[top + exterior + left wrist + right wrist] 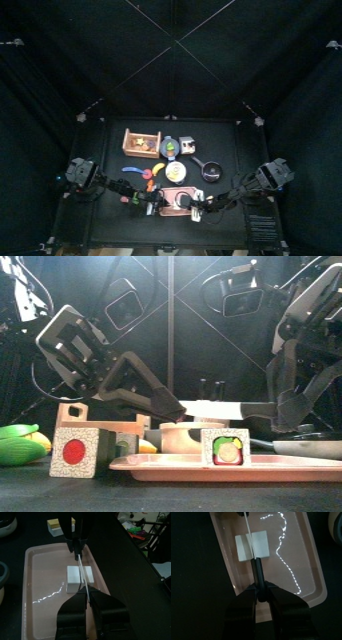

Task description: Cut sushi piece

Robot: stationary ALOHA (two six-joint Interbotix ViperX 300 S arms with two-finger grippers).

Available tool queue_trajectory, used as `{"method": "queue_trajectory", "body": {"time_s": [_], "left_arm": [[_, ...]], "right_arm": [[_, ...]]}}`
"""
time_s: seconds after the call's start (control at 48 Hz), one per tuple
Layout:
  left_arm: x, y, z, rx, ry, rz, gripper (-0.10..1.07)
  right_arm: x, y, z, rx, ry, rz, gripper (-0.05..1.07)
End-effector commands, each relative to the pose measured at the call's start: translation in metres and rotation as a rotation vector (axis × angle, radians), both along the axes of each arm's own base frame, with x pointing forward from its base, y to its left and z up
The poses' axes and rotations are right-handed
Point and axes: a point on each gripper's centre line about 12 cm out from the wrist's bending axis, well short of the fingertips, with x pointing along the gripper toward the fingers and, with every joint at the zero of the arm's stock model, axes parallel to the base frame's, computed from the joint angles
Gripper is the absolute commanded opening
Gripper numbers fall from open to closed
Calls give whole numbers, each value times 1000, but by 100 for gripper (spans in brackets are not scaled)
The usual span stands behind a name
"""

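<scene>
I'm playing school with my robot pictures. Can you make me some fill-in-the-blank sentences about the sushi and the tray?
1. The sushi piece stands on a ____ tray.
2. The right gripper is shut on a ____.
3. On the table, the other sushi piece has a ____ middle.
4. It stands ____ the tray.

Missing words: pink; knife; red; outside

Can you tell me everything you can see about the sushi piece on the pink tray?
The sushi piece is a small toy-like block, white on its top and sides. Its front face shows a speckled white border around a round filling, with red, green and yellow in it. It stands upright on the pink tray, near the tray's front edge. From above it looks like a white rectangle with a line across it where a thin knife blade lies over it. Whether the blade touches it or has cut it cannot be told.
</scene>
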Motion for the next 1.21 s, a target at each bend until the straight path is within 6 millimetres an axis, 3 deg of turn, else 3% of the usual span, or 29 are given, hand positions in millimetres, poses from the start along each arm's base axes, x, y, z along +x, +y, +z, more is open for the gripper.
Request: {"method": "queue_trajectory", "body": {"time_s": [0.0, 0.542, 0.917, 1.188], "left_arm": [[7, -10, 11, -10, -31, -19, 44], [13, -10, 7, 6, 45, -11, 43], [8, -8, 30, -4, -5, -13, 43], [8, -7, 16, 4, 29, -10, 43]], "right_arm": [[3, -3, 9, 10, -23, -17, 50], [2, -1, 4, 5, -9, -10, 50], [1, 3, 18, 16, -42, -2, 50], [1, 3, 12, 9, -28, 1, 50]]}}
